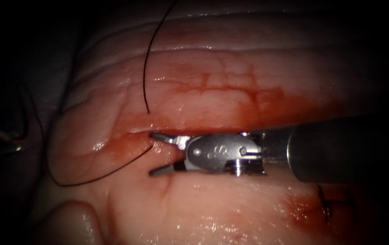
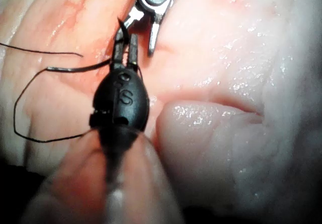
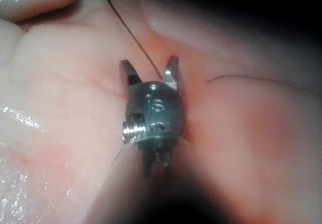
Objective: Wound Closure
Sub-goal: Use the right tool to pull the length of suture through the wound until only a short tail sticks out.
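Observation:
The tissue (image 1: 212, 81) carries a red, wet cut (image 1: 190, 129) running left to right. My right tool (image 1: 151, 154) comes in from the right and lies along the cut's left end. It is open, and nothing is held in it. Black thread (image 1: 90, 180) leaves the tissue between those open jaws and loops down and left. The same thread (image 1: 144, 72) drops from the top and enters the tissue above the cut. My left tool (image 2: 126, 50) is dark, and the thread (image 2: 30, 136) curls beside it. The right tool (image 3: 149, 72) stands astride the thread (image 3: 131, 32).
A finished stitch (image 1: 326, 206) with short thread ends sits on the tissue at the lower right, below the right tool's shaft (image 1: 339, 149). Red fluid (image 1: 249, 97) stains the tissue above the cut. A pale fold of tissue (image 1: 67, 222) bulges at the lower left.

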You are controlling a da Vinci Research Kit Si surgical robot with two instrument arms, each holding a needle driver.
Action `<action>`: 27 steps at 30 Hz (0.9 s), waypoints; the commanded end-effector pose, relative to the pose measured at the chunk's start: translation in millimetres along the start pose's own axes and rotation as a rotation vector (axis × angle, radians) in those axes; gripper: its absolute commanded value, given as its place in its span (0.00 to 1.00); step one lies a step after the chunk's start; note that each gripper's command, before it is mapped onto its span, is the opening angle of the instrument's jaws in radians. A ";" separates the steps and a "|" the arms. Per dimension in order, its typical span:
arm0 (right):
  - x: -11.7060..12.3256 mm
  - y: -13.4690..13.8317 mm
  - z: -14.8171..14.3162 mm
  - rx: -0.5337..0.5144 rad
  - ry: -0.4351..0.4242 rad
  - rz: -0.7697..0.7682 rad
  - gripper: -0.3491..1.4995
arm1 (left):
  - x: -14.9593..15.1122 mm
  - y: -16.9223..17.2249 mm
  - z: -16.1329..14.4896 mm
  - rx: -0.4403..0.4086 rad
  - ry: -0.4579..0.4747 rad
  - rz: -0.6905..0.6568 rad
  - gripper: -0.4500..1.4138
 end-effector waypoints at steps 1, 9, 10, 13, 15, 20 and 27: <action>-0.6 -0.2 1.5 -0.004 -0.004 -0.003 0.81 | -0.5 0.3 0.6 -0.005 0.004 -0.001 0.00; -1.0 -0.7 1.3 0.070 -0.103 0.006 0.00 | -0.4 0.4 0.7 -0.014 0.010 0.000 0.00; -0.9 -0.9 1.1 0.075 -0.108 0.017 0.00 | -0.4 0.5 0.7 -0.013 0.010 0.000 0.00; 0.2 -3.0 -1.1 0.079 -0.139 0.015 0.00 | -0.5 0.7 1.0 -0.014 0.013 0.001 0.00; 1.4 -5.3 -2.7 0.088 -0.138 0.010 0.00 | -0.7 0.8 1.4 -0.013 0.015 0.003 0.00; 4.9 -10.9 -5.2 0.114 -0.125 -0.007 0.00 | -1.2 0.9 2.0 -0.012 0.012 0.007 0.00; 8.7 -17.2 -6.2 0.188 -0.089 0.031 0.00 | -1.3 1.1 2.2 -0.016 0.006 0.010 0.00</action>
